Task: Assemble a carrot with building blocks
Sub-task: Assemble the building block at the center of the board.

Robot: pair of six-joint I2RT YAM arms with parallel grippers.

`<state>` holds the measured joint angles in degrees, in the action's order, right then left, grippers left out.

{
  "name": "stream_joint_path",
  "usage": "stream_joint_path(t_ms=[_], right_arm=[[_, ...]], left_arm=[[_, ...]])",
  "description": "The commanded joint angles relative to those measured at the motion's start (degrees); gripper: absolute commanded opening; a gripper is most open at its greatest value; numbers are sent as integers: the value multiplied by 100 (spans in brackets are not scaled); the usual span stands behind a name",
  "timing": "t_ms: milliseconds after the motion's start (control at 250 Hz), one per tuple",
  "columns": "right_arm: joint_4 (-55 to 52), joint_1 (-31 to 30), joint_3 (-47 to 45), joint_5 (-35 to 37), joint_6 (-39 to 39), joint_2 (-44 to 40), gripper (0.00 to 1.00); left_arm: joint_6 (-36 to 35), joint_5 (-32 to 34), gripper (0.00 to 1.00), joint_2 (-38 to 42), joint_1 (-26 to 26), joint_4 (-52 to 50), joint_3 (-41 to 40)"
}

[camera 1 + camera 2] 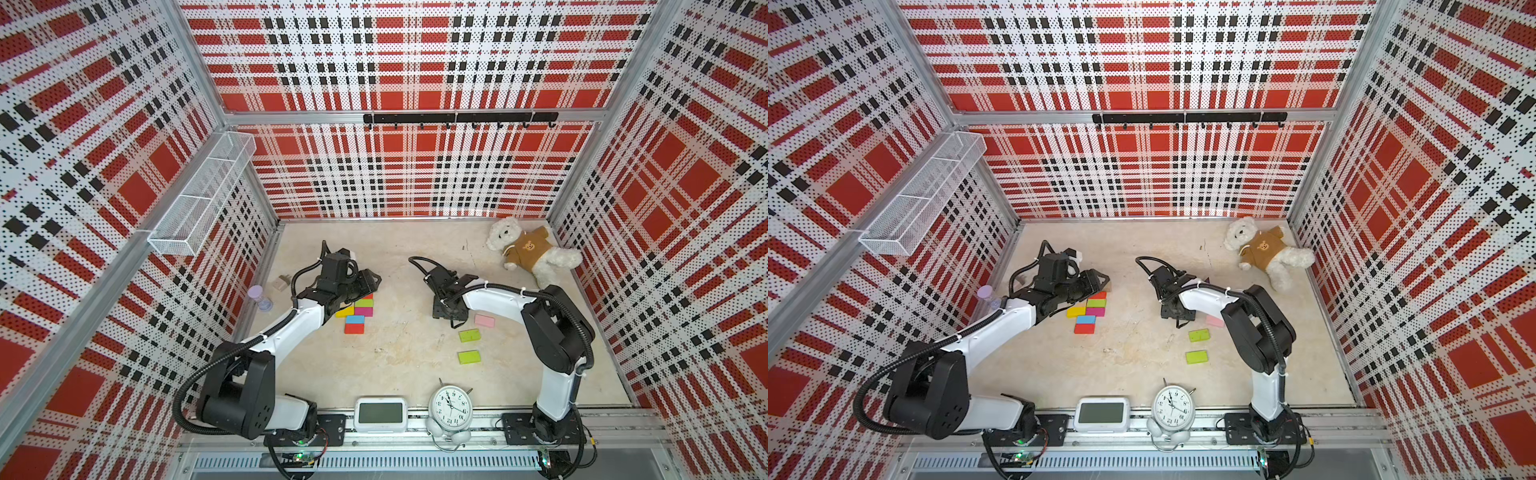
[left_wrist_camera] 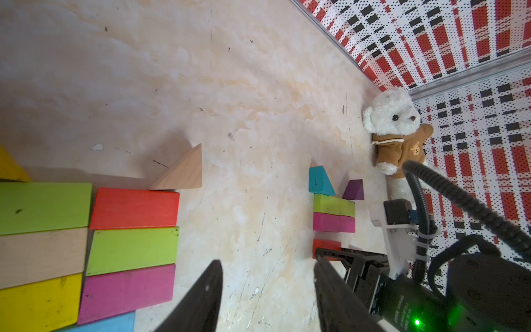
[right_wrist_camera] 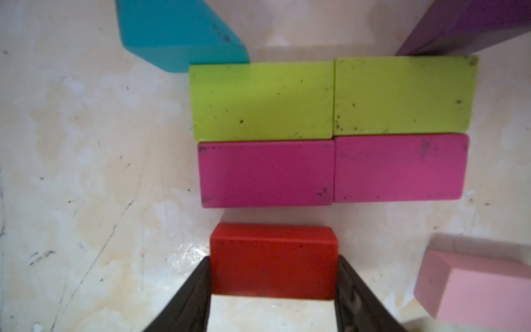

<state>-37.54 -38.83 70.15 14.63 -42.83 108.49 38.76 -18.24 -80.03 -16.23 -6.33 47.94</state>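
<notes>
In the right wrist view my right gripper (image 3: 273, 258) is shut on a red brick (image 3: 273, 244), its fingers pressed to the brick's two short ends. A narrow gap separates this brick from a row of two magenta bricks (image 3: 330, 171), which lies against a row of two lime bricks (image 3: 330, 97). A teal wedge (image 3: 178, 31) and a purple wedge (image 3: 471, 26) lie beyond the lime row. In the top views the right arm hides this group. My left gripper (image 2: 265, 260) is open and empty over bare table beside a second cluster of building blocks (image 1: 357, 309).
Two loose lime bricks (image 1: 469, 335) (image 1: 469, 356) and a pink brick (image 1: 484, 320) lie by the right gripper (image 1: 446, 316). A wood wedge (image 2: 184, 172) touches the left cluster. A teddy bear (image 1: 528, 249), alarm clock (image 1: 450, 405), digital clock (image 1: 380, 413), lilac hourglass (image 1: 259, 297) and beige cube (image 1: 282, 283) ring the table.
</notes>
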Motion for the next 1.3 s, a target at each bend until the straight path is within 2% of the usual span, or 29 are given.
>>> stream_joint_path(t_ms=[0,1297], right_arm=[[38,72,76,112,35,227,60],[115,191,229,99,117,300,64]], left_arm=[[18,-57,55,-51,-32,158,178],[26,-57,55,-204,-73,152,233]])
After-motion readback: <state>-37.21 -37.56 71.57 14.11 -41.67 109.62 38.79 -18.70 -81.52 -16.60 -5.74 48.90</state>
